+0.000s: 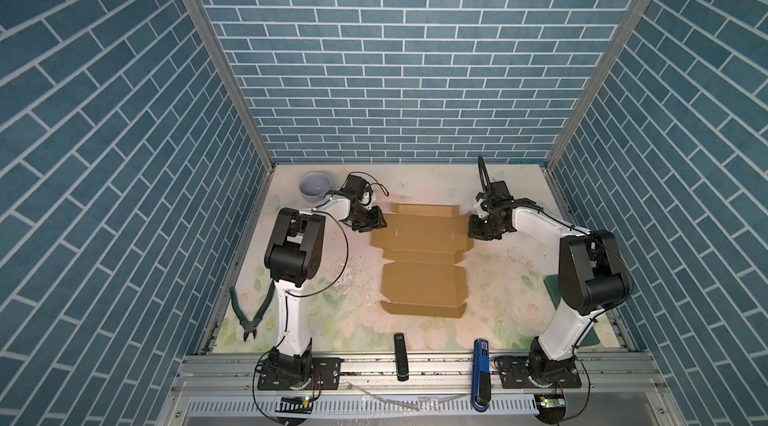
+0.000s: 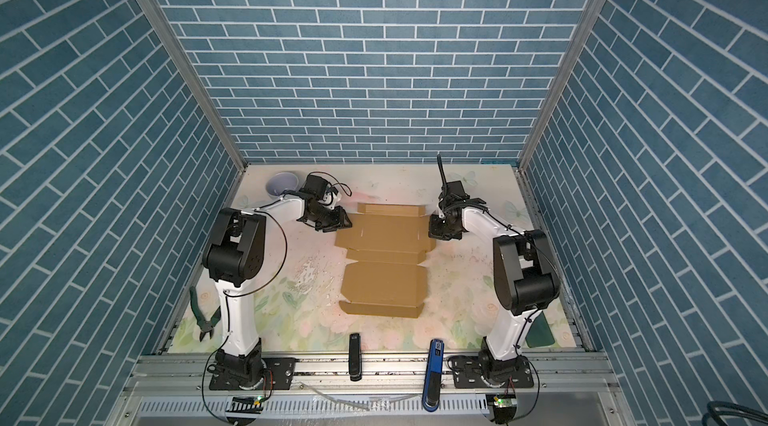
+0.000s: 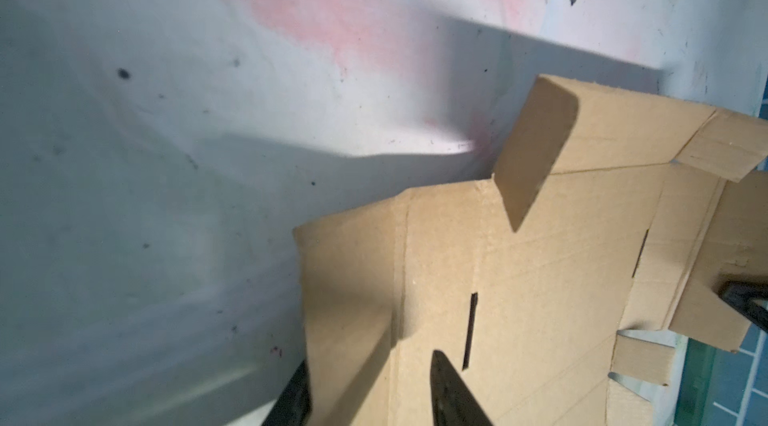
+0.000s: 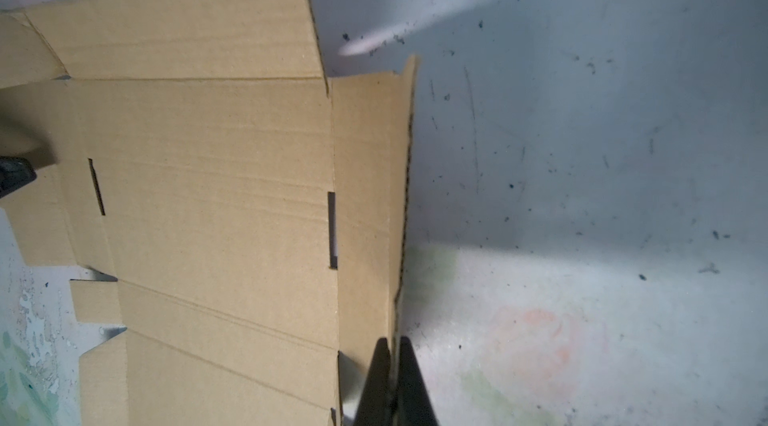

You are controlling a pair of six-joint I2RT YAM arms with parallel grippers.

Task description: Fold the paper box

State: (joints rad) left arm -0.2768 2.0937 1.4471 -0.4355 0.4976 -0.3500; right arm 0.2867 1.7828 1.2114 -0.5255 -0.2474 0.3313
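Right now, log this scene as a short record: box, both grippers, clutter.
box: lies mostly flat, mid-table, not yet formed
left gripper: jaws apart, astride the box's left flap
right gripper: shut on the edge of the box's right flap, which is raised
bowl: far left corner, clear of the box
cutters: near left edge, beside the left arm
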